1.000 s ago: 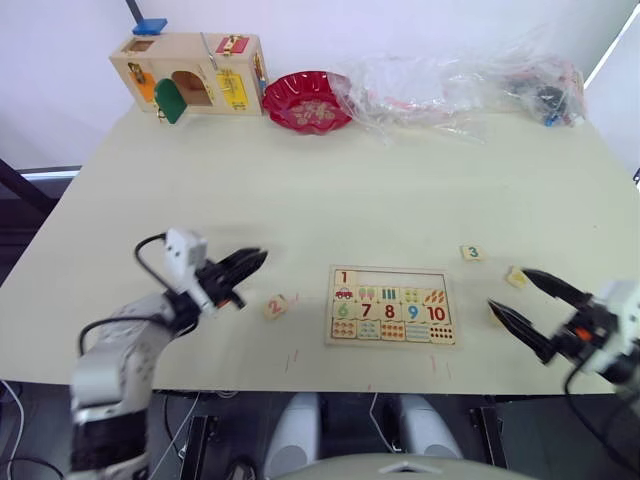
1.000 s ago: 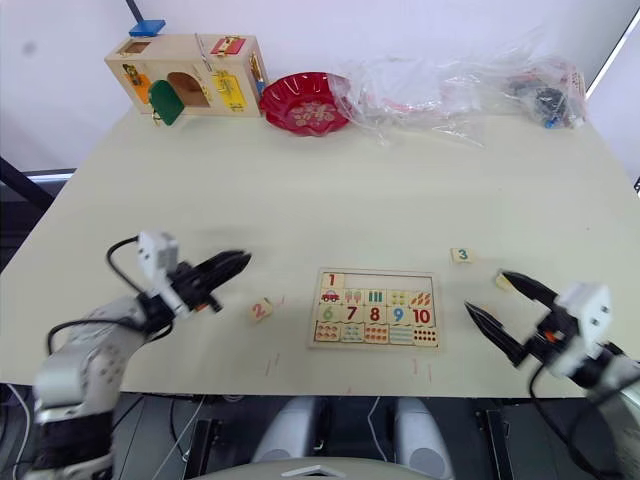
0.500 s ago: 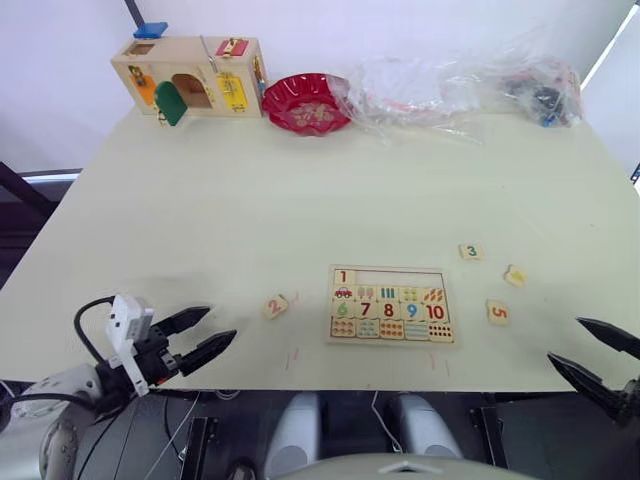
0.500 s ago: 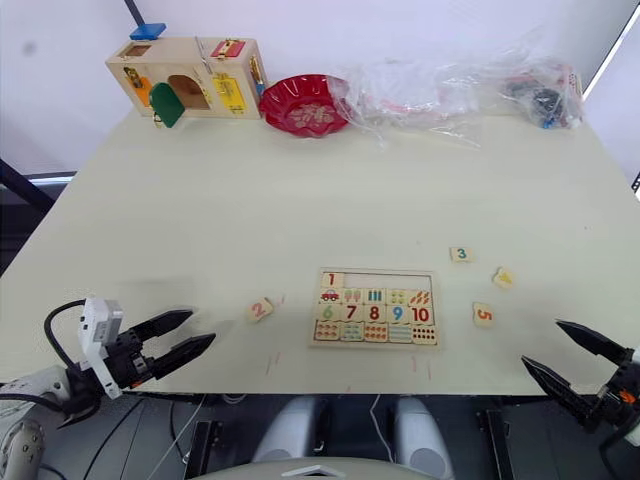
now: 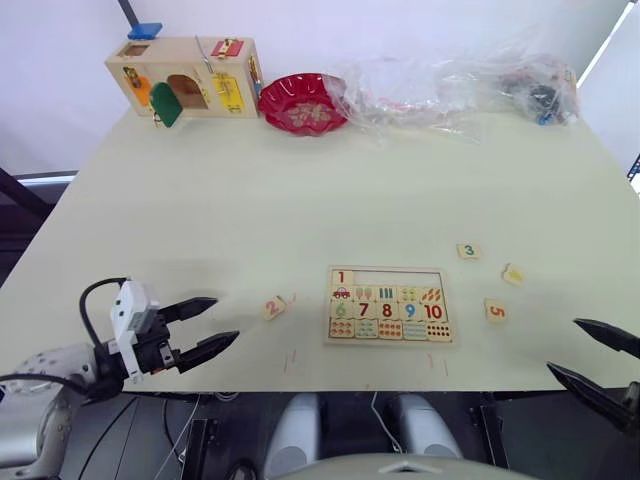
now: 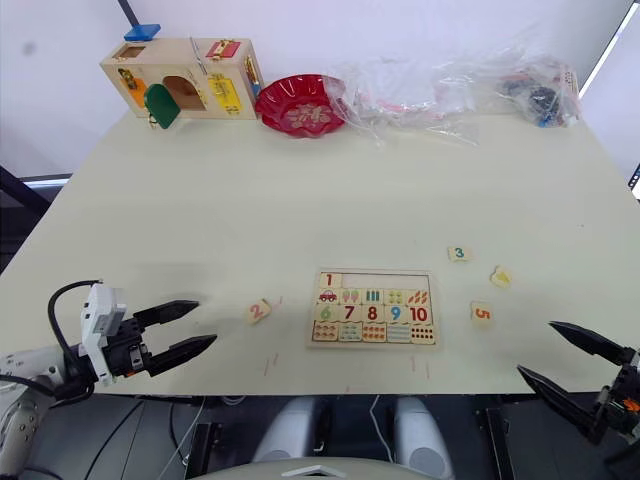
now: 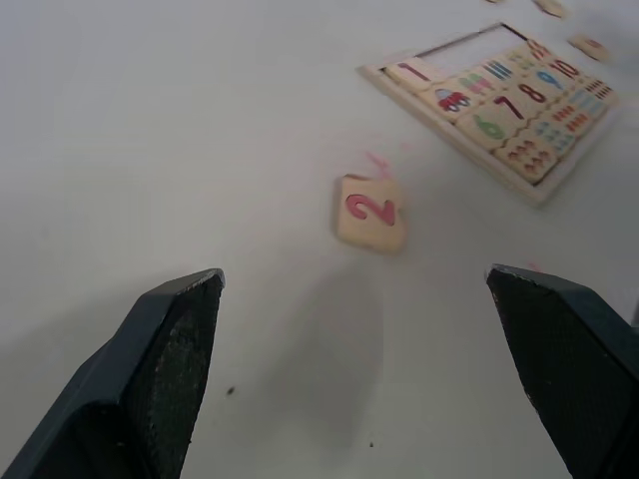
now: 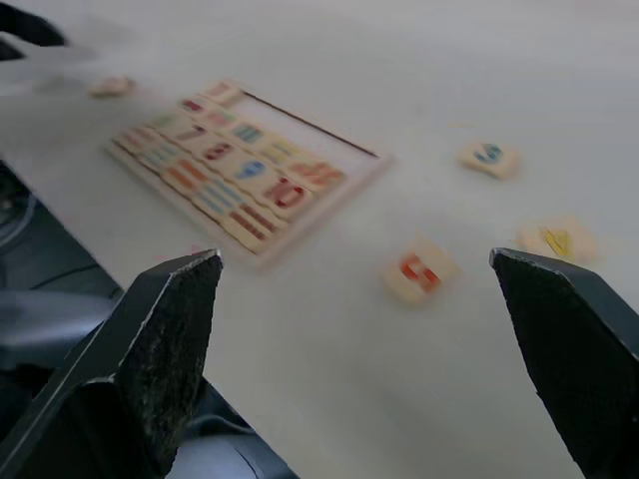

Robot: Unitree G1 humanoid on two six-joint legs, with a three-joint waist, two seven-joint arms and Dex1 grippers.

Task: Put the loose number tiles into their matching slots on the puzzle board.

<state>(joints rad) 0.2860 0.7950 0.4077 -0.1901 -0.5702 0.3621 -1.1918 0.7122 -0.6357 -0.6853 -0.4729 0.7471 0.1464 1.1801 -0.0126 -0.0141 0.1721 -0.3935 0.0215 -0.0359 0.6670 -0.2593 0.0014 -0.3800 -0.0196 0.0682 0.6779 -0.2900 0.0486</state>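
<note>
1. Both arms have pulled back to the near edge of the worktop (image 5: 300,190). A second ago they were close to the tiles. No tile has moved, so the job has not gone forward.
2. The left gripper (image 5: 205,325) and the right gripper (image 5: 592,355) have their fingers spread wide, holding nothing.
3. The puzzle board (image 5: 389,305) has tile 1 (image 5: 343,277) in its top row. The other slots (image 5: 398,279) are bare.
4. Tile 2 (image 5: 274,308) lies left of the board. Tile 3 (image 5: 467,251), tile 4 (image 5: 513,274) and tile 5 (image 5: 495,310) lie to its right.

The left hand (image 5: 205,325) reaches forward low at the near left with its two black fingers spread apart, while the right hand (image 5: 592,355) at the near right is likewise spread, empty.
</note>
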